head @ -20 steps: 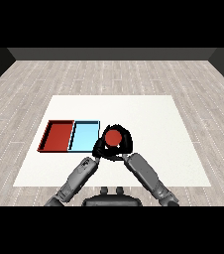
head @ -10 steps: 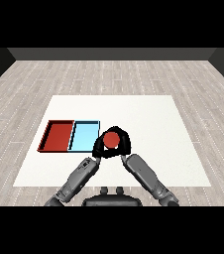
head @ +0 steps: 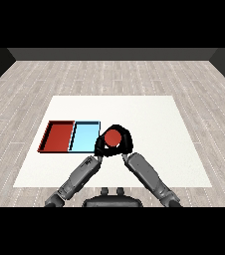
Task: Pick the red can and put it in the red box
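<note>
The red can (head: 113, 137) is just right of the light blue tray (head: 83, 137), near the table's middle. My right hand (head: 126, 141) is curled round it, with black fingers arching over its far side and only its red top showing. My left hand (head: 98, 148) sits close against the can's left side, by the blue tray's near right corner, and its black shape merges with the right hand. The red tray (head: 58, 136) lies left of the blue tray with nothing in it.
The two trays lie side by side on the left part of the white table (head: 154, 119). Both grey forearms come in from the lower edge and meet at the can. Grey plank floor surrounds the table.
The right hand and the can dipped slightly toward me half a second ago and now sit a little farther out again. The trays have not moved.
</note>
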### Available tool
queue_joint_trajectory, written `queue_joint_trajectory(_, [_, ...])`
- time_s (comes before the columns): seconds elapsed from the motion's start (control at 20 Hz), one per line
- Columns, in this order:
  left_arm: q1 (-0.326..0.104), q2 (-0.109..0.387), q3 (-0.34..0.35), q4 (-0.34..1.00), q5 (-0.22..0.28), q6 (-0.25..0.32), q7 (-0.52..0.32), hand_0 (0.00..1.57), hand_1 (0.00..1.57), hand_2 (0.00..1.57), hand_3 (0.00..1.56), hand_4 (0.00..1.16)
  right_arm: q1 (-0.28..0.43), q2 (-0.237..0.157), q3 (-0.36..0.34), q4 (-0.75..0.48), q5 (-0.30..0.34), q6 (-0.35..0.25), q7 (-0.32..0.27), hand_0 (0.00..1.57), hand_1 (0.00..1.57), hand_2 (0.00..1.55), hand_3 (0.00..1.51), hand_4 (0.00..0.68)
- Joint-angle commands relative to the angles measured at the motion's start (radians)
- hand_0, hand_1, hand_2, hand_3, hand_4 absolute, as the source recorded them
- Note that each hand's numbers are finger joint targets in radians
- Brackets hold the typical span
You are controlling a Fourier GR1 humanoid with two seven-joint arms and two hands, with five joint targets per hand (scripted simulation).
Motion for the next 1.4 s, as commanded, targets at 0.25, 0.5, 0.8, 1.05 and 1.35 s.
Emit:
queue_joint_trajectory(0.25, [0.011, -0.014, 0.032, -0.025, 0.008, -0.004, -0.142, 1.57, 1.57, 1.57, 1.51, 1.15, -0.020, 0.016, 0.051, 0.039, 0.008, -0.044, 0.082, 0.92, 0.92, 0.93, 0.53, 0.000])
queue_joint_trajectory(0.5, [0.031, -0.014, -0.012, 0.003, 0.054, 0.007, -0.205, 1.57, 1.57, 1.57, 1.51, 1.15, 0.014, 0.016, 0.017, 0.011, 0.086, -0.003, 0.131, 0.00, 0.00, 0.00, 0.00, 0.000])
queue_joint_trajectory(0.8, [-0.040, -0.014, 0.070, 0.041, -0.007, 0.014, -0.124, 1.57, 1.57, 1.57, 1.49, 1.13, 0.025, 0.016, -0.018, -0.021, 0.082, 0.031, 0.166, 0.00, 0.00, 0.00, 0.00, 0.000])
queue_joint_trajectory(1.05, [0.040, 0.001, 0.087, -0.041, -0.075, -0.007, -0.109, 1.57, 1.57, 1.57, 1.49, 1.13, 0.095, 0.016, 0.026, -0.015, 0.078, 0.008, 0.112, 0.00, 0.00, 0.00, 0.00, 0.000])
queue_joint_trajectory(1.35, [0.099, 0.011, 0.072, -0.169, -0.129, 0.034, -0.037, 1.57, 1.57, 1.57, 1.47, 1.13, 0.044, 0.016, -0.070, -0.041, 0.043, 0.060, 0.167, 0.00, 0.00, 0.00, 0.00, 0.000])
